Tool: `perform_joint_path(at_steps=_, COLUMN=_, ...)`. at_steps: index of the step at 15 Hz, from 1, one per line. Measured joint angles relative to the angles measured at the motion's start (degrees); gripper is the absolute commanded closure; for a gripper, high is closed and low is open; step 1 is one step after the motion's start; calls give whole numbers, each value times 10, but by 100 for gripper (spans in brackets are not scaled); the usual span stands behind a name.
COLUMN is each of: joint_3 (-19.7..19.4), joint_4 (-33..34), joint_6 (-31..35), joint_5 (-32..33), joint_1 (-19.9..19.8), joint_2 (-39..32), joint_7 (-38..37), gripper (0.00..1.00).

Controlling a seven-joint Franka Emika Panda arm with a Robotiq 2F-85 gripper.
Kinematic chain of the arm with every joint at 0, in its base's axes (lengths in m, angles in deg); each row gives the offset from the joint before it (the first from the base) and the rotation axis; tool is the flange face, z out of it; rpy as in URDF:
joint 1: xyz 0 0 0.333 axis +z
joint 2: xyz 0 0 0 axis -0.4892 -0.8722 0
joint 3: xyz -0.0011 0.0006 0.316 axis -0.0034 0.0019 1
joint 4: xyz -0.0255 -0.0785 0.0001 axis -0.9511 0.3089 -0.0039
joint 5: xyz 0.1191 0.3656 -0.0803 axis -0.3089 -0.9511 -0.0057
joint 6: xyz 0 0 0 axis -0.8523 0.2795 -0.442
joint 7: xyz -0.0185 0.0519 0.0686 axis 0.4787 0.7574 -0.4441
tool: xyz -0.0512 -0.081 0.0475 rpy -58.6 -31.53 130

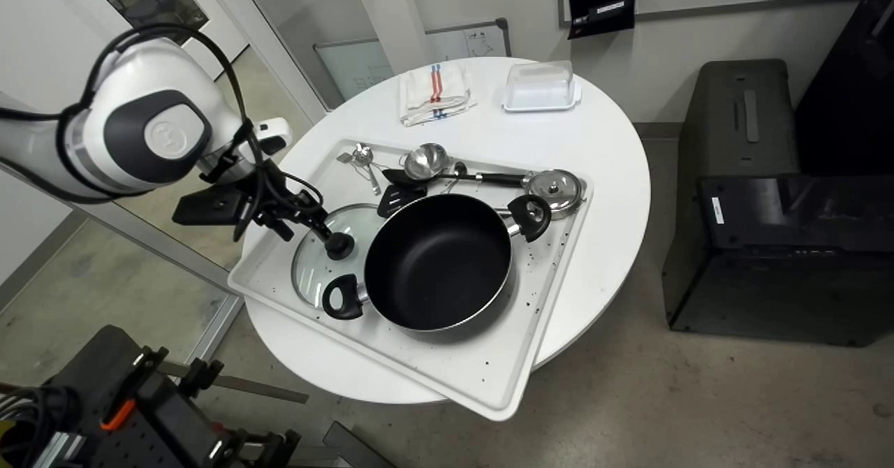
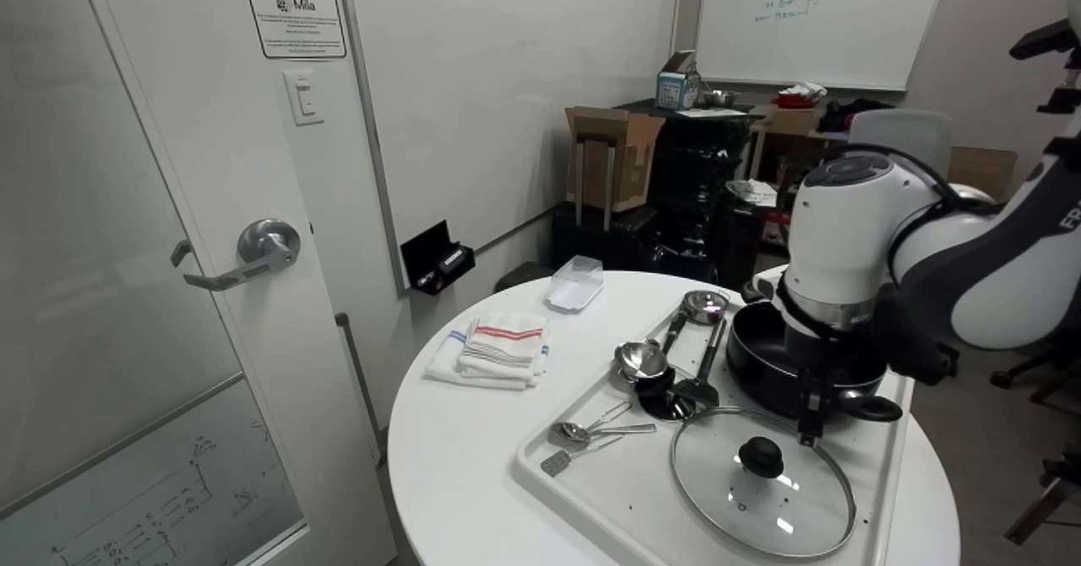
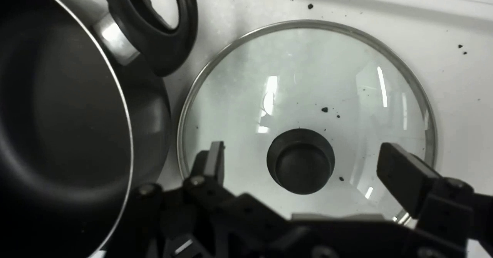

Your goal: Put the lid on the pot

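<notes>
In the wrist view, the pot (image 3: 73,123) sits uncovered at nine o'clock from the lid (image 3: 308,92), whose knob (image 3: 300,163) faces up, offering a likely handhold. The gripper (image 3: 302,152) is spread, jaws at the knob's nine and three o'clock, presumably to pinch it. The tray (image 3: 470,134), reaching past three o'clock, supports both.

Apparently a robotics lab: a Franka arm (image 1: 157,122) carries the gripper (image 3: 302,165), a handwritten whiteboard (image 2: 828,25) hangs beyond it, a Mila notice (image 2: 297,24) well apart.
</notes>
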Motion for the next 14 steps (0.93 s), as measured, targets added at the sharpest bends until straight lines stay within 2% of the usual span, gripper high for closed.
perform_joint_path(at_steps=8, joint_3=-5, joint_4=114, joint_6=-1, joint_5=-5, joint_1=19, joint_2=-115, joint_7=0, gripper=0)
perform_joint_path(at_steps=14, joint_3=-4, joint_4=176, joint_6=-12, joint_5=-12, joint_1=31, joint_2=-165, joint_7=0, gripper=0)
